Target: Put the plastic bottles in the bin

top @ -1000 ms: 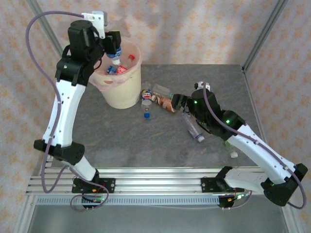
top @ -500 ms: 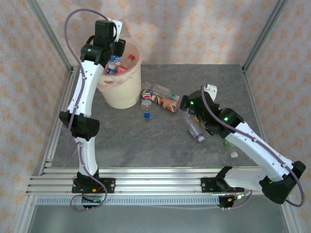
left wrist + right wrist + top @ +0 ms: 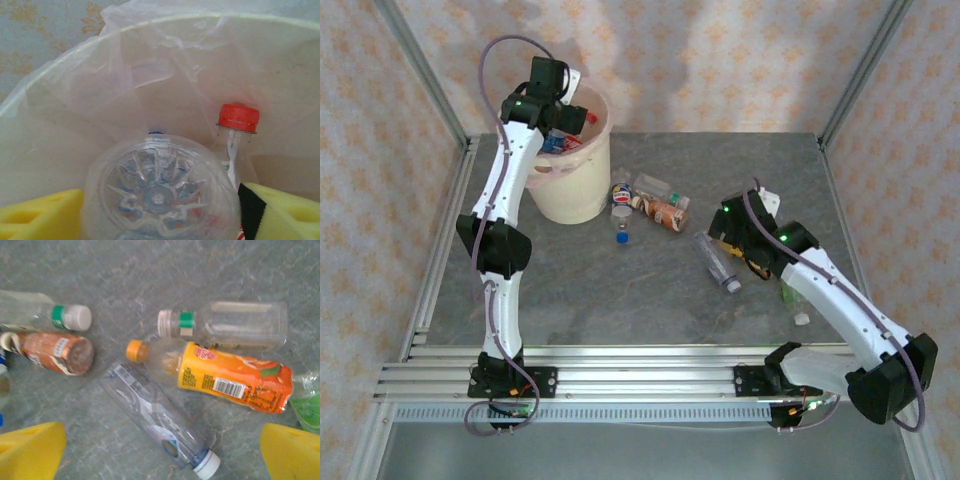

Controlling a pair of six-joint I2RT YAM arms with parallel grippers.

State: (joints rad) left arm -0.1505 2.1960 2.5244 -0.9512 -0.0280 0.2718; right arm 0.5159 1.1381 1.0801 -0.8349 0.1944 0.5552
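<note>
Where the left arm arches over the far left of the table [image 3: 620,300], the left gripper [image 3: 563,108] hangs at the mouth of the bin [image 3: 575,195], a cream bucket lined with a thin pink bag [image 3: 165,65]. Left wrist view: a clear bottle [image 3: 159,192] shows base-on between the yellow pads [image 3: 35,215], each pad edge right at its side; whether they press on it or have let go cannot be told. Behind it, inside the bin, a red-capped bottle [image 3: 236,145] stands upright against the liner. The top view shows red and blue labels among the bottles lying in the bin. The right gripper [image 3: 723,225] hovers low over the right half of the table, jaws spread wide, grasping nothing. Loose bottles lie below it in the right wrist view. An orange-labelled bottle [image 3: 225,380] with an orange cap lies on its side against a green-banded clear bottle [image 3: 235,325]. A long clear bottle [image 3: 155,417] with a white cap lies diagonally just beside the orange one. A brown-labelled bottle [image 3: 55,352] lies side by side with another clear, white-capped bottle [image 3: 40,315]. From the top view, a small cluster of bottles [image 3: 645,200] rests on the table just right of the bin, with a small blue-topped piece [image 3: 621,238] near it, too small to identify.
</note>
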